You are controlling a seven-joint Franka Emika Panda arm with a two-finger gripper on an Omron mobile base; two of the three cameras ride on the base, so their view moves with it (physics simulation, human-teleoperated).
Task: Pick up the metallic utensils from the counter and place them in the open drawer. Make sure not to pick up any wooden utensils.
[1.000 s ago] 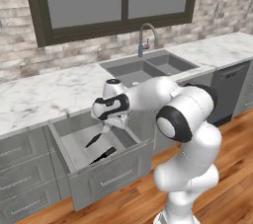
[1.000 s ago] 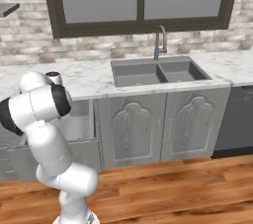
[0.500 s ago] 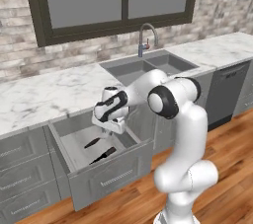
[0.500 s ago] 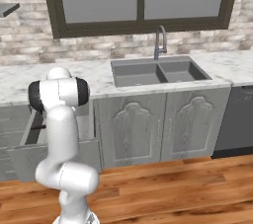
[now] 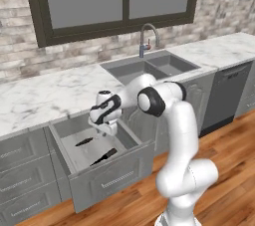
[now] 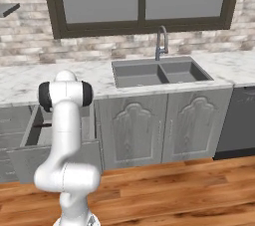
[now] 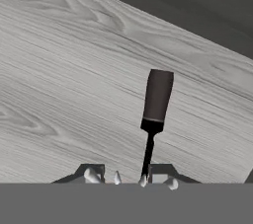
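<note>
Your gripper [image 5: 110, 131] has swung down over the drawer's [image 5: 110, 182] back edge, clamped on the fork [image 7: 153, 119]; release it next.

A curved faucet [image 5: 147, 38] over a grey double sink [image 5: 149, 66], what looks like a dishwasher [image 5: 225, 95] at right

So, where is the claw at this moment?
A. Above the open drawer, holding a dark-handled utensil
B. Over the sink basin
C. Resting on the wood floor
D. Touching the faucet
A: the claw hangs over the open drawer, and the hand view shows the fork with its dark handle pointing away, its slim metal end pinched between the fingertips above the drawer's pale floor.
</note>
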